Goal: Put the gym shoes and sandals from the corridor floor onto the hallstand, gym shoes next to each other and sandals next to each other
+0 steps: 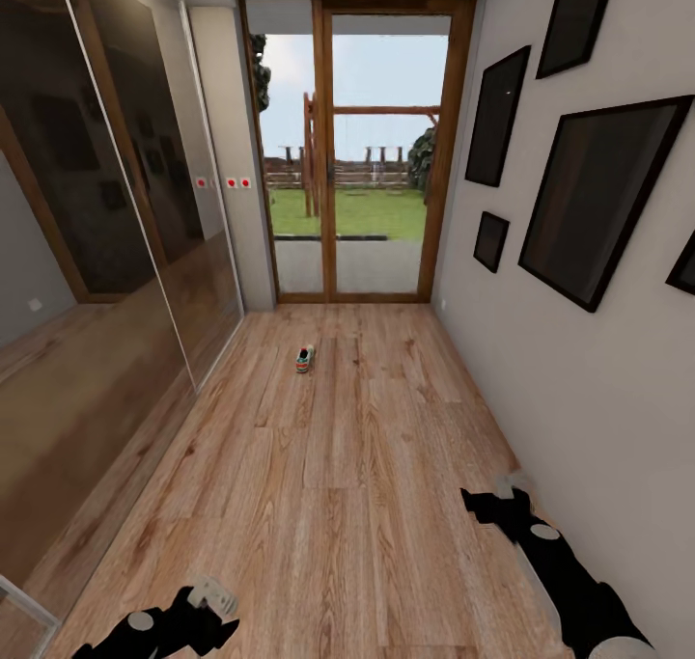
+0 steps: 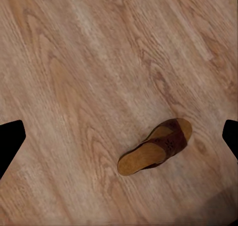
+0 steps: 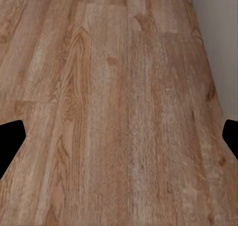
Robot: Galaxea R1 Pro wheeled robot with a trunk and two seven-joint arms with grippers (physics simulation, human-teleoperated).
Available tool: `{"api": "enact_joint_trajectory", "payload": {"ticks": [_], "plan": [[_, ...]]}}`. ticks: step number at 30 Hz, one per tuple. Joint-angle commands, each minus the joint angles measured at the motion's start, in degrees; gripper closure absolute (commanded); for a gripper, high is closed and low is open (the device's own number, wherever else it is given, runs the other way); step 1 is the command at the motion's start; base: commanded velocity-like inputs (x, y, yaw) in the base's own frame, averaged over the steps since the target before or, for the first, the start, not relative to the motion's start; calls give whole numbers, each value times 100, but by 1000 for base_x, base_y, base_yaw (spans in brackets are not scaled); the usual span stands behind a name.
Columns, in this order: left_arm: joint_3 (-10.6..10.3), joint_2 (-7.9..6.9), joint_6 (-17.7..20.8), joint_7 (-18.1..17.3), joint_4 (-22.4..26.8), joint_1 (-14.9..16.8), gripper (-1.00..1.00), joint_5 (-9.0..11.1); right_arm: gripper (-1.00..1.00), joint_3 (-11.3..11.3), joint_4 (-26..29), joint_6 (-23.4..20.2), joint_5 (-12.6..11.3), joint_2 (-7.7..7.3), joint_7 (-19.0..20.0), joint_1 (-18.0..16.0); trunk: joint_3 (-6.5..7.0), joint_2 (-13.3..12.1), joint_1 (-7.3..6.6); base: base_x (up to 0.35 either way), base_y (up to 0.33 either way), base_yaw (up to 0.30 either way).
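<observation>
- Sneaker: one gym shoe, white with green stripe and red-orange patch, lying alone on the corridor floor, far down the hall, short of the glass door; small in head view, laces not resolvable.
- Sandal: seen from left wrist camera, lying flat on the planks below the left gripper; wide dark reddish-brown strap with punched pattern, smooth tan footbed, rounded toe and heel. Not touched by anything.
- Second sneaker, second sandal and hallstand: positions not established from these pictures.
- Left gripper: fingertips at opposite frame edges in wrist view, spread wide, nothing between them; hangs above the floor, sandal between the finger lines but well below.
- Right gripper: likewise spread wide, nothing held; bare planks and a strip of pale wall underneath, near right of the corridor.
- Step, as judged: start of collection, nothing yet picked up. Sandal is the nearest candidate.
- Next move calls for: lowering left arm, aligning fingers across the sandal's narrow width, closing on sole edges or strap; thin flat sole likely awkward to grasp off the floor.
- Surroundings: wood-grain planks, matte; mirrored wardrobe doors at left, glossy; dark framed pictures on grey right wall.
</observation>
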State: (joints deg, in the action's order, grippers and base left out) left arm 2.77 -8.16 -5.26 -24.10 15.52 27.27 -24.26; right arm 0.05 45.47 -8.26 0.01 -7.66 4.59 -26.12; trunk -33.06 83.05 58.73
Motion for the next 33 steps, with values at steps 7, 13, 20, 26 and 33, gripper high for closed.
{"api": "enact_joint_trajectory", "payload": {"ticks": [7,13,20,26,33], "plan": [[15,13,-56,-47,-13,-37,-100,-398,-100,-17,131,-159,17,-15,921,-75,-6,3,0,0,0,0],[13,28,-64,-44,3,-55,-100,-480,-100,-33,143,-179,23,-23,1063,-84,-6,3,0,0,0,0],[13,34,-113,-42,13,-62,-100,-507,-100,-39,154,-185,25,-56,1109,-86,-6,3,0,0,0,0],[13,36,-122,-48,13,-58,-100,-508,-100,-40,154,-188,26,-59,1113,-86,-24,43,22,0,0,0],[-3,41,-124,-50,8,-57,-100,-515,-100,-40,155,-197,26,-60,1112,-87,-151,324,175,0,0,0]]}}
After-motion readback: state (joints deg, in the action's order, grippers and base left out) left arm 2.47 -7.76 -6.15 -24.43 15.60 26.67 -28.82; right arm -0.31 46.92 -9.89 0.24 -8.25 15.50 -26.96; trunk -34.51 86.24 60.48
